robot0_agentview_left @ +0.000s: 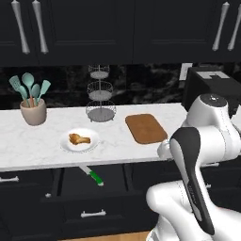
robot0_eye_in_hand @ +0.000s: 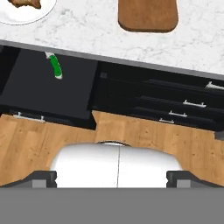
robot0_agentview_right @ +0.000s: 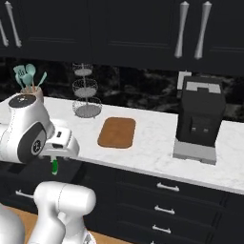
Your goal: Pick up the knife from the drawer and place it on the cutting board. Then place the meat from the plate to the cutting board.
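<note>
The drawer [robot0_agentview_left: 75,190] stands pulled out below the counter [robot0_agentview_left: 28,141], and the knife [robot0_agentview_left: 92,175] lies alone on its dark floor, green handle toward the front, blade toward the counter edge. In the hand view the knife [robot0_eye_in_hand: 55,66] sits near the back of the open drawer [robot0_eye_in_hand: 48,87]. On the counter above, the white plate [robot0_agentview_left: 80,140] holds the meat [robot0_agentview_left: 78,139], a golden-brown drumstick lying flat near its middle. The cutting board [robot0_agentview_left: 146,128] rests bare to the right of the plate, apart from it. A beige cup [robot0_agentview_left: 33,112] at the left holds teal spatulas and spoons [robot0_agentview_left: 29,87] standing upright. A three-tier wire basket stand [robot0_agentview_left: 100,96] stands behind the plate. The tool [robot0_eye_in_hand: 111,178] hangs released, fingertips [robot0_eye_in_hand: 41,178] spread wide, gripping nothing, above the wooden floor [robot0_eye_in_hand: 131,131] in front of the drawer.
</note>
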Tool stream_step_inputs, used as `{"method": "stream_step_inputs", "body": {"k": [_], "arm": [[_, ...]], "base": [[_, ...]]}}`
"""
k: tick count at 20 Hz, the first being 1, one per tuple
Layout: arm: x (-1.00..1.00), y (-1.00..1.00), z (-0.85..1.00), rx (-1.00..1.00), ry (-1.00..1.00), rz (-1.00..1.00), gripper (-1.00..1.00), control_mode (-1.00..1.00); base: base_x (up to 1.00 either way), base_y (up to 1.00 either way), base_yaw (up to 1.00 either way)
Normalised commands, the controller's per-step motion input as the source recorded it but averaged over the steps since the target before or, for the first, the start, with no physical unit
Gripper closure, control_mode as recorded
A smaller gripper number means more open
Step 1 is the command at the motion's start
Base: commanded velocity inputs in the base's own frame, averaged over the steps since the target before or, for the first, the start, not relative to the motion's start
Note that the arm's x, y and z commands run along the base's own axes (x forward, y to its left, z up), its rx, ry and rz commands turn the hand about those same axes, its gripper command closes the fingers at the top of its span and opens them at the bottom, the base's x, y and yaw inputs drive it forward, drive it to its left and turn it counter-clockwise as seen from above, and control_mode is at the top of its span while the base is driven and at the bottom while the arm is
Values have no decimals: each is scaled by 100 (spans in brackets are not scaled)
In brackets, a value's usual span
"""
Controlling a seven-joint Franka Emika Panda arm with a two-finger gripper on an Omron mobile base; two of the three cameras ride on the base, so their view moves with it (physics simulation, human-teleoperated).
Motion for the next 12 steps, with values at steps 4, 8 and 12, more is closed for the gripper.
{"method": "stream_step_inputs", "body": {"k": [4, 8, 12], "arm": [[0, 0, 0, 0, 0, 0, -100, 100], [0, 0, 0, 0, 0, 0, -100, 100], [0, 0, 0, 0, 0, 0, -100, 100]], "base": [[4, -71, 16], [3, -60, 9], [50, 0, 7]]}}
